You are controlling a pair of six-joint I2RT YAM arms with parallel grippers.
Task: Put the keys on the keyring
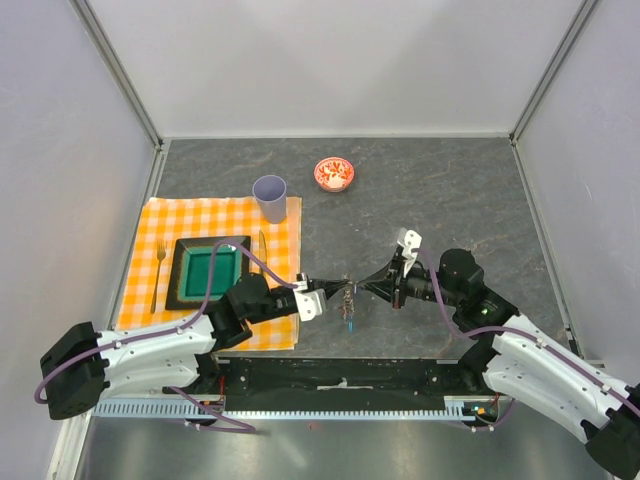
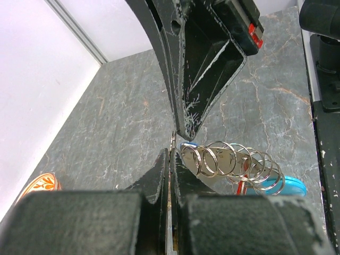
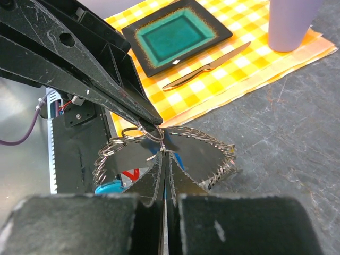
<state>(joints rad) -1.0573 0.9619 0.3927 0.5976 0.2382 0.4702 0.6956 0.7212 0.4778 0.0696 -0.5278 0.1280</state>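
Observation:
The keyring (image 1: 347,298), a chain of thin metal rings, hangs above the table between both grippers. In the top view my left gripper (image 1: 333,292) comes from the left and my right gripper (image 1: 362,288) from the right, their tips almost touching. The left gripper (image 2: 172,146) is shut on a ring of the keyring (image 2: 228,162). The right gripper (image 3: 164,150) is shut on a thin link of the keyring (image 3: 212,139). A bright blue fob (image 2: 289,186) and a red-headed key (image 2: 241,185) dangle from the rings. The fob (image 3: 109,187) and the red key (image 3: 129,174) also show in the right wrist view.
An orange checked cloth (image 1: 285,225) at the left holds a dark plate (image 1: 184,268) with a teal centre, a fork (image 1: 157,275), a knife (image 1: 263,250) and a lilac cup (image 1: 270,198). A red-and-white small bowl (image 1: 334,173) stands at the back.

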